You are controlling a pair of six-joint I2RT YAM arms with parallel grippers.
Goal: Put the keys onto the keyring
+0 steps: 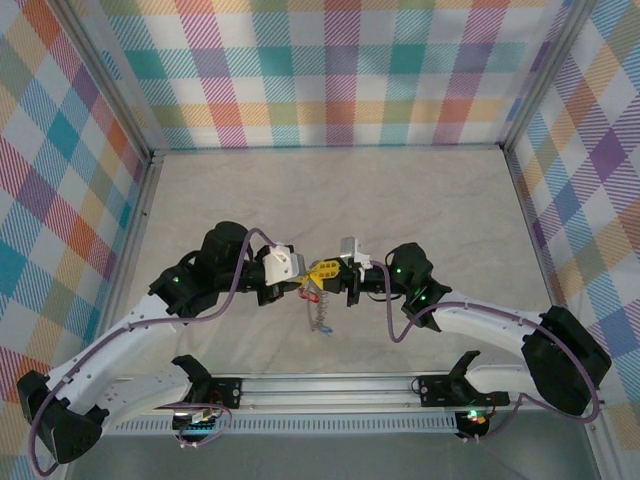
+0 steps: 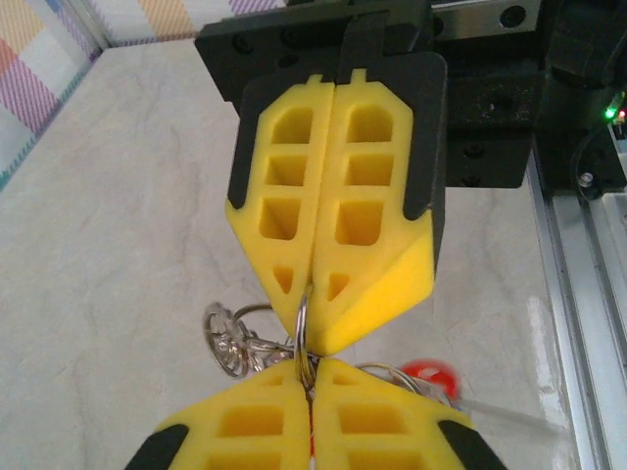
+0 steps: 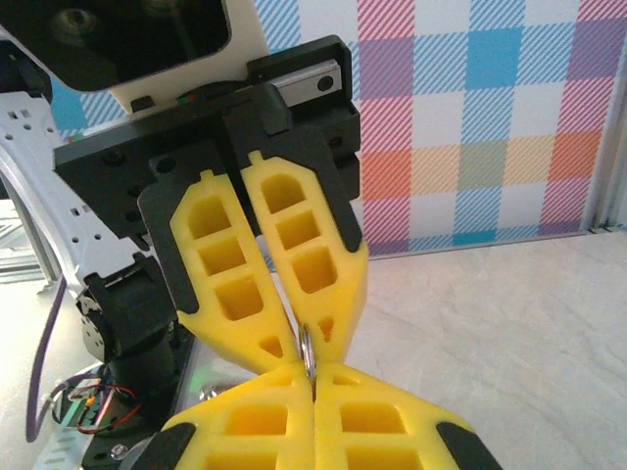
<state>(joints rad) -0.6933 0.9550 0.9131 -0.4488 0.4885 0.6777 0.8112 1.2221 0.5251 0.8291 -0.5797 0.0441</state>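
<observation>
Seems partway through, with left gripper (image 2: 312, 380) and right gripper (image 3: 313, 387) both pinched shut tip to tip on the keyring (image 1: 318, 314), held above the table (image 1: 400, 200), red key (image 2: 428, 376) dangling alongside, threading unconfirmed.

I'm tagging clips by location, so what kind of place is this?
Probably a robot lab's enclosed test cell, not a home: checked fabric walls on metal posts box in a marble-look tabletop, and a left arm and right arm are bolted to an aluminium rail.
</observation>
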